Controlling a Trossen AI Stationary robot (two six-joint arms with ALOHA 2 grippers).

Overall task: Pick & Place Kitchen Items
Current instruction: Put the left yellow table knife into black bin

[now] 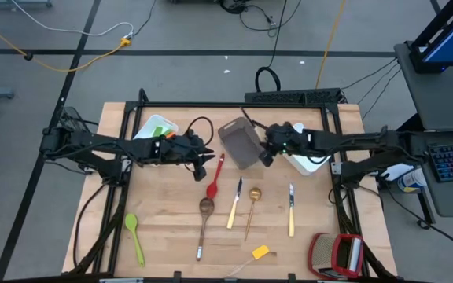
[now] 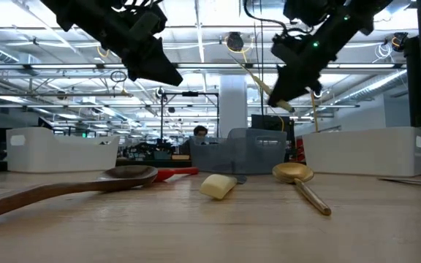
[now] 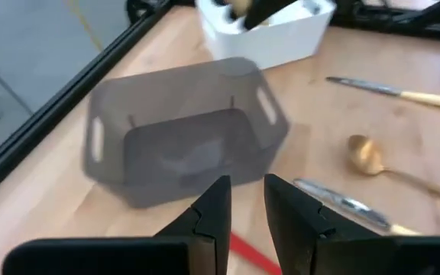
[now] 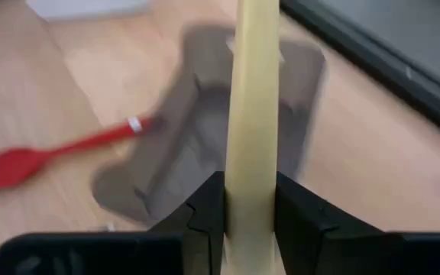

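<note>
My right gripper [image 1: 267,154] hangs over the near right corner of the grey bin [image 1: 239,142], shut on a slim pale cream utensil [image 4: 252,92]. My left gripper [image 1: 201,163] is in the air left of the grey bin, above the red spoon's handle [image 1: 219,163]. Its fingers are a little apart with nothing between them [image 3: 244,200]. Lying flat on the table are the red spoon [image 1: 213,186], wooden spoon [image 1: 204,214], two pale-handled knives [image 1: 233,206] [image 1: 291,209], gold spoon [image 1: 253,203], green spoon [image 1: 134,236] and yellow piece [image 1: 259,252]. My right gripper pinches the pale cream utensil's shaft [image 4: 250,164] between its two fingers. The shaft runs on forward past the fingertips and out of the wrist picture. It is lifted clear, above the grey bin [image 4: 205,130]; a pale end [image 2: 282,106] sticks out slanting below the gripper.
A white bin [image 1: 154,128] with a green item stands at the far left. Another white bin [image 1: 309,163] sits under the right arm. A bulky red-and-silver object [image 1: 336,255] is at the near right corner. The green spoon lies at the near left of the table.
</note>
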